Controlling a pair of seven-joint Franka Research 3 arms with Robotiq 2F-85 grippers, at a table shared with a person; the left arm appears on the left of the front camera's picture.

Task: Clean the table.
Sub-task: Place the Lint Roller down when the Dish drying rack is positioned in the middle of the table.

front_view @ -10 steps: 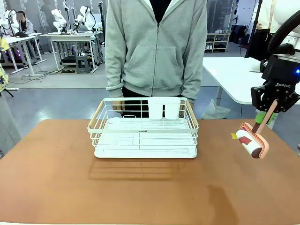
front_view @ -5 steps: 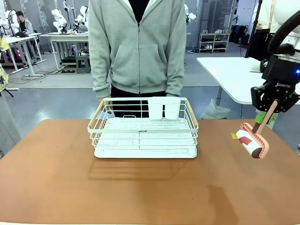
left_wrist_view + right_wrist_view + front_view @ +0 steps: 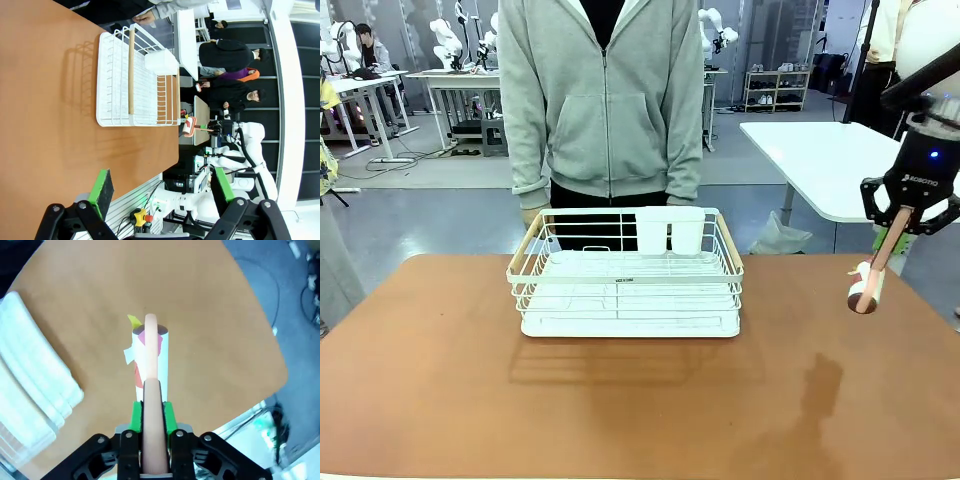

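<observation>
The table [image 3: 440,400] has a smooth, matte reddish-brown top with rounded corners. It lies level, and the right arm's shadow falls on the surface near its right front edge.

You see a smooth, matt reddish-brown surface [image 3: 440,400], a white coated wire rack [image 3: 625,275] with wooden side rails, and a paper-wrapped roller [image 3: 150,352].
</observation>
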